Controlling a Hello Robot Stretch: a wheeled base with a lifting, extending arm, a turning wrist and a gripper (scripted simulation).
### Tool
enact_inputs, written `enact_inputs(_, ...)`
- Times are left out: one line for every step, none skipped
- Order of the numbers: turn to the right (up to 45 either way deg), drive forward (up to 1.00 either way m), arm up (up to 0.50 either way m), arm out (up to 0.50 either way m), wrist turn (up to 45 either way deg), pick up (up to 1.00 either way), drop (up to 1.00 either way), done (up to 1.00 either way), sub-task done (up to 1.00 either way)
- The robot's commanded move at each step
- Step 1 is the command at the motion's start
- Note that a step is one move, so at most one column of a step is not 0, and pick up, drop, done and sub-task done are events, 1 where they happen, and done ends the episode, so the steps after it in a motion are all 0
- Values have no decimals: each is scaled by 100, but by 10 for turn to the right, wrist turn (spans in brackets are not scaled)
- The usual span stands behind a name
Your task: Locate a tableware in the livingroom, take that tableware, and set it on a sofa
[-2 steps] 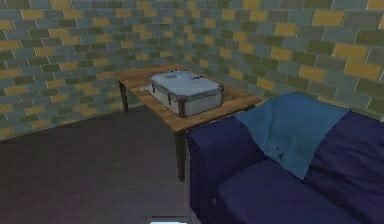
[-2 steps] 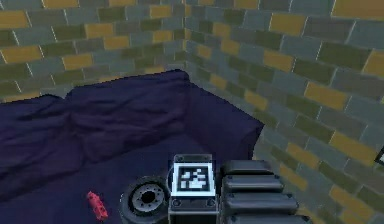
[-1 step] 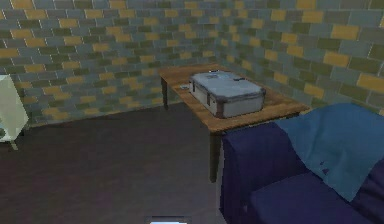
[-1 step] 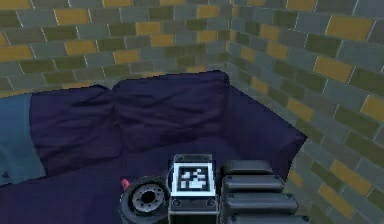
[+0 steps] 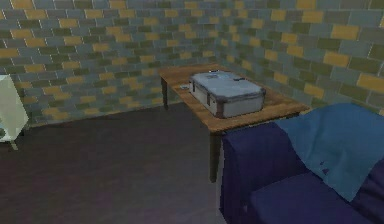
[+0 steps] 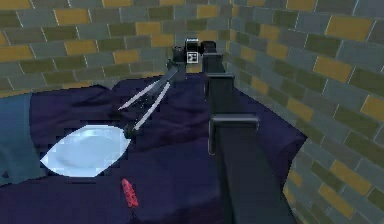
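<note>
In the forward view we see a wooden counter (image 5: 284, 106) standing against the brick wall (image 5: 90, 50), with a grey case (image 5: 228, 92) lying flat on it. Just in front of the counter, at the view's lower right, is the dark blue sofa (image 5: 280, 172), and a lighter blue blanket (image 5: 335, 140) is draped over its back and seat. A white object (image 5: 9, 115) stands on the dark floor (image 5: 110, 165) at the left edge, well apart from the counter; we cannot tell what it is.

In the arm side view the white plate (image 6: 85, 152) lies flat on the sofa's seat, toward the view's left, beside the blanket's edge. A small red thing (image 6: 130, 192) lies on the seat nearer the bottom of the view, close to the plate but apart from it. We cannot make out what it is. Brick walls close in behind the sofa and on the view's right.

The arm (image 6: 245, 160) rises as a dark bar from the bottom edge, reaching out over the seat. Its white square sits at the far end, near the wall. From there the thin fingers (image 6: 150, 91) slant down and leftward, and their tips end at the plate's upper right rim. We cannot tell whether they touch the plate, or whether they are grasping anything.
</note>
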Motion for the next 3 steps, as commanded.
enact_inputs(0,0,0,0,390,0,0,0,0)
enact_inputs(0,0,-34,0,0,0,0,0,0)
enact_inputs(0,0,-32,0,0,0,0,0,0)
